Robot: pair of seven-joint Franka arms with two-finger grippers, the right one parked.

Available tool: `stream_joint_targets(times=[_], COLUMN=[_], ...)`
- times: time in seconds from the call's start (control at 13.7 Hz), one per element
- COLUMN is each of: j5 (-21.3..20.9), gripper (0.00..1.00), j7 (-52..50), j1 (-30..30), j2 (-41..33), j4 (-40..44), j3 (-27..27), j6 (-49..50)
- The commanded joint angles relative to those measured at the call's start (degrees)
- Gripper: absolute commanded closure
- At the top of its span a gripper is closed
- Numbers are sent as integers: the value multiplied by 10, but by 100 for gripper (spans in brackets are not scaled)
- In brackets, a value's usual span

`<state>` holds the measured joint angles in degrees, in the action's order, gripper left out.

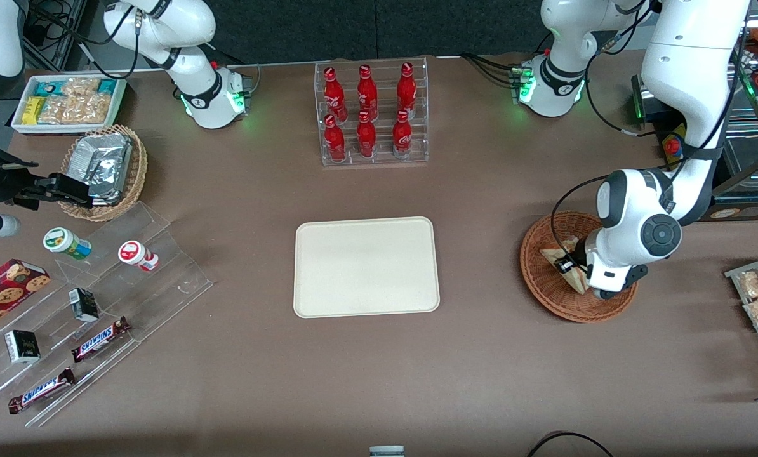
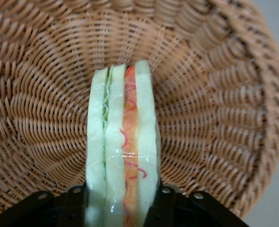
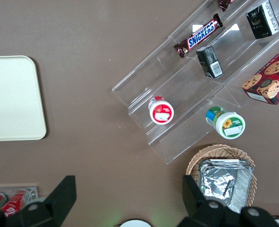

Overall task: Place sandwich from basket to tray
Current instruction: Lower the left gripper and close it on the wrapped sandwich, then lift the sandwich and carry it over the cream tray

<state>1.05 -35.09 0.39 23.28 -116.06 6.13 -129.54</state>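
The sandwich (image 2: 122, 142) is seen standing on edge in the basket (image 2: 215, 94), its layered cut face turned up toward the wrist camera and its long axis running straight out from the tool (image 2: 122, 208) along the line of the fingers. The two dark fingers (image 2: 165, 203) are set against the outer bread slices, one on each side, so the tool is judged to be pinching the sandwich across its thickness, though how firmly cannot be told. In the front view the sandwich (image 1: 560, 257) is found in the middle of the basket (image 1: 544, 292), largely covered by the wrist, with the tool (image 1: 569, 265) down inside the bowl. The coming move is judged to turn on one relation: the tray (image 1: 366, 266) lies at about 9 o'clock from the basket in the front view, well apart from it, with only bare tabletop (image 1: 480, 355) between. The woven rim at that side is the one edge to be cleared, so a lift is called for before any sideways travel. The tray surface is shown unoccupied, and the bottle rack (image 1: 372, 114), at about 12 o'clock from the tray, is left well outside the likely path.
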Motion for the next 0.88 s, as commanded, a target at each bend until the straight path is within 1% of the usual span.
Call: stream_joint_targets(times=[0.0,0.15,0.29,0.51,0.59,0.8], j5=[-3,-3,-2,-3,-3,-3], gripper=[91,91,91,89,86,86], j7=[-5,-4,-7,-45,-45,-58], j1=[-7,-19,-53,-132,-158,-239], j2=[-33,-61,-81,-91,-89,-55], j4=[8,21,36,47,53,111], j3=[3,11,12,11,11,11], j6=[-1,1,2,3,3,19])
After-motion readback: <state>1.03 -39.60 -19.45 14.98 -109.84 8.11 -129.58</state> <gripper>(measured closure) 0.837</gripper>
